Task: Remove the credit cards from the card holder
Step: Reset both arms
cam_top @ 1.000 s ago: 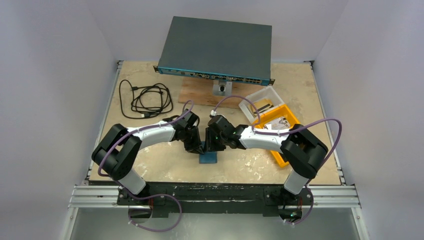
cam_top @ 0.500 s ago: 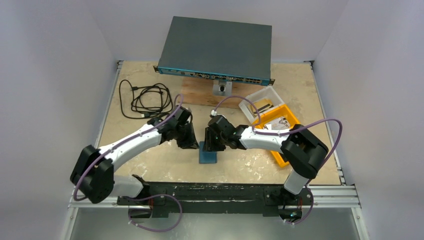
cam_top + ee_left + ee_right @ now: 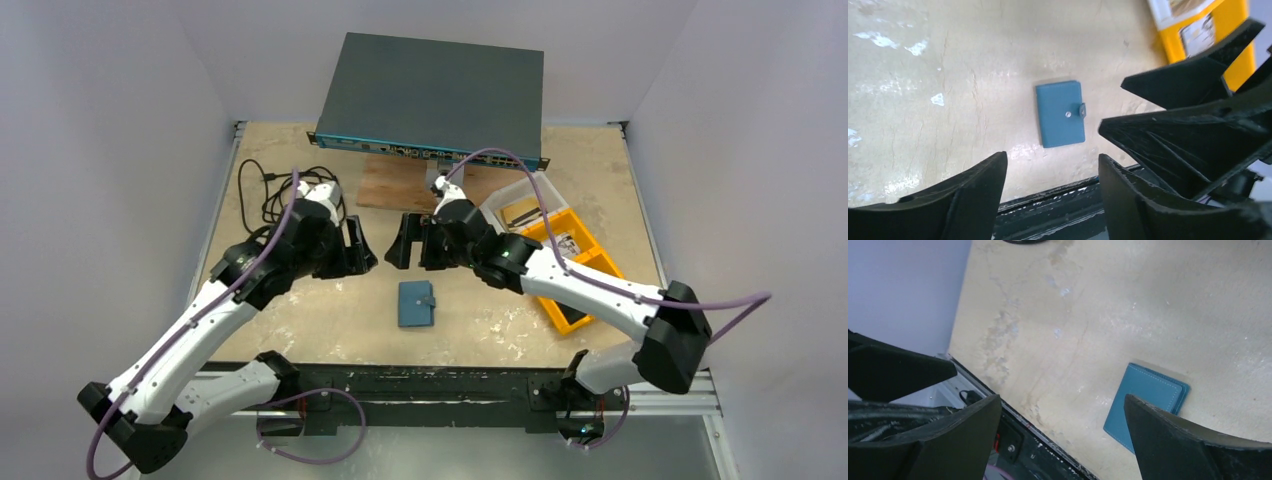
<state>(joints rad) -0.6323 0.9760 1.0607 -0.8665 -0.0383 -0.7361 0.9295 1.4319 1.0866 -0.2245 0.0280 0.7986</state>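
- Bench (image 3: 300,320): beige, mottled top, walled on three sides.
- Far left: a black cable (image 3: 290,200) lies in a loose coil near the back.
- Left end effector (image 3: 357,247): raised above the bench just right of the cable coil, with its fingers pointing toward the middle. In the left wrist view the jaws are spread (image 3: 1053,157), with only bare bench and the near edge rail between them. It is pinching nothing.
- Card holder (image 3: 416,304): a teal-blue wallet lying flat on the bench, folded closed with the snap tab unfastened at its right edge (image 3: 1059,120). It sits near the front edge, centred below the gap between the two end effectors and touched by neither. Its inside is hidden.
- Right end effector (image 3: 400,240): raised, facing the left one across a small gap. In the right wrist view the jaws are spread wide (image 3: 1063,397) and hold nothing. The card holder (image 3: 1145,407) shows past the right finger.
- Back centre: a dark network switch (image 3: 432,95) is propped above a wooden board (image 3: 385,185).
- Right: a clear tub (image 3: 515,192) sits just behind an orange bin (image 3: 585,262). The right arm crosses over both. I cannot make out their contents.
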